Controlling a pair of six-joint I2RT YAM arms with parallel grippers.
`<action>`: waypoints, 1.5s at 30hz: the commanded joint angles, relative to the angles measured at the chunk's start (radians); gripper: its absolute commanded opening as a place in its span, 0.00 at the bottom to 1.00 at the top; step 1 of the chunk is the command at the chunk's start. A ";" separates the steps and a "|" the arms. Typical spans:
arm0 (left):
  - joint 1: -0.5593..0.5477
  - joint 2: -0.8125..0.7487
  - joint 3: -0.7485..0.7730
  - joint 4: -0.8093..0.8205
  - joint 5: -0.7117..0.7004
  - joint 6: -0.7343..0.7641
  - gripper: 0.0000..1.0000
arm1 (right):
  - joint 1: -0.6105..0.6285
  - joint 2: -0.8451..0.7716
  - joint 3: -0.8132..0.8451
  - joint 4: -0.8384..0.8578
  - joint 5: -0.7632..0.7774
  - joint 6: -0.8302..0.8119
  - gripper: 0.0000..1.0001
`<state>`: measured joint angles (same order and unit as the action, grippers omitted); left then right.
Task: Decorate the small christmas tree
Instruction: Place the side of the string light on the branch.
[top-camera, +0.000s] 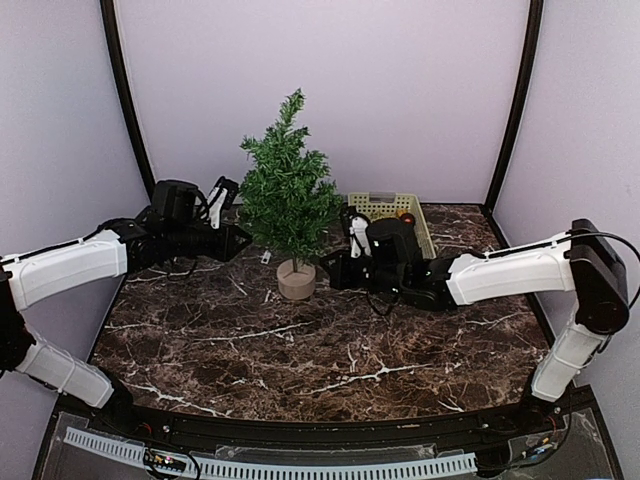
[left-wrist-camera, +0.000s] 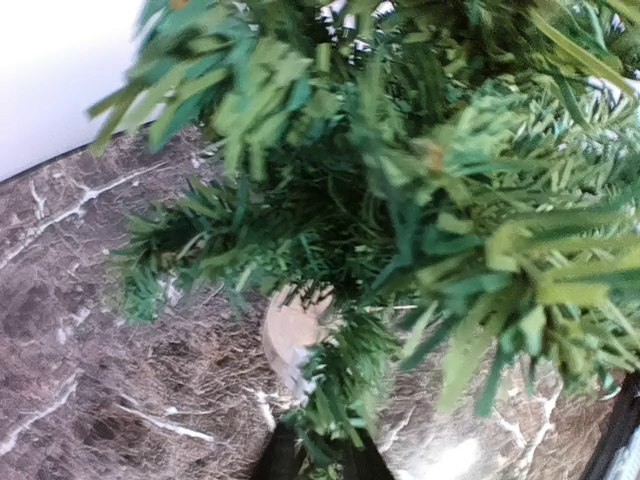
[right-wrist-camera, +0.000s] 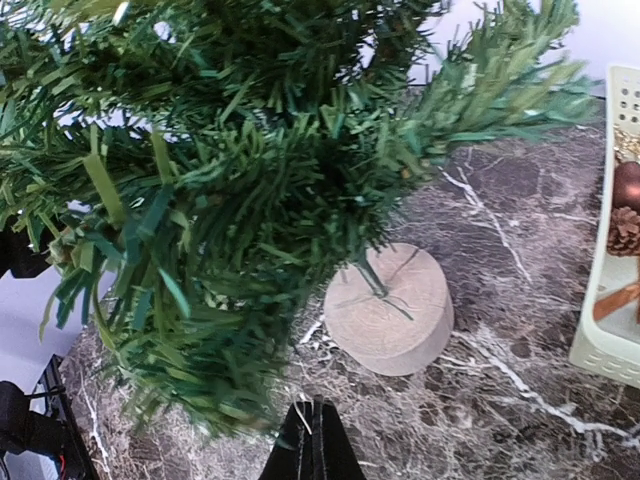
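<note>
Needles crowd the left gripper (left-wrist-camera: 320, 462), which is pushed in among a low branch, so I cannot tell whether its fingers stand apart or pinch it. Just to its right, the small christmas tree (top-camera: 288, 195) stands upright toward the back of the marble table (top-camera: 300, 350). It is probably light and easily tipped, its bristly branches springy, so hold the thin trunk or the tan stump base (top-camera: 296, 280). It is dark green and conical. Right again, the right gripper (right-wrist-camera: 312, 445) is pressed together on nothing visible, with the basket (top-camera: 420, 225) beyond.
</note>
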<state>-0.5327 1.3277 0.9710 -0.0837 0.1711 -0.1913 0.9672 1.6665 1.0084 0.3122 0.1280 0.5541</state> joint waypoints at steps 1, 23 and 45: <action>0.010 -0.016 0.013 0.026 -0.043 0.036 0.27 | -0.002 0.033 -0.014 0.139 -0.072 -0.010 0.00; -0.298 0.004 -0.003 0.129 -0.233 -0.300 0.80 | -0.002 0.038 -0.050 0.193 -0.085 0.014 0.00; -0.297 0.100 -0.038 0.231 -0.200 -0.421 0.44 | -0.002 0.024 -0.060 0.188 -0.040 0.017 0.00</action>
<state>-0.8276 1.4326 0.9550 0.1432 -0.0406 -0.5922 0.9668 1.7111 0.9577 0.4709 0.0570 0.5632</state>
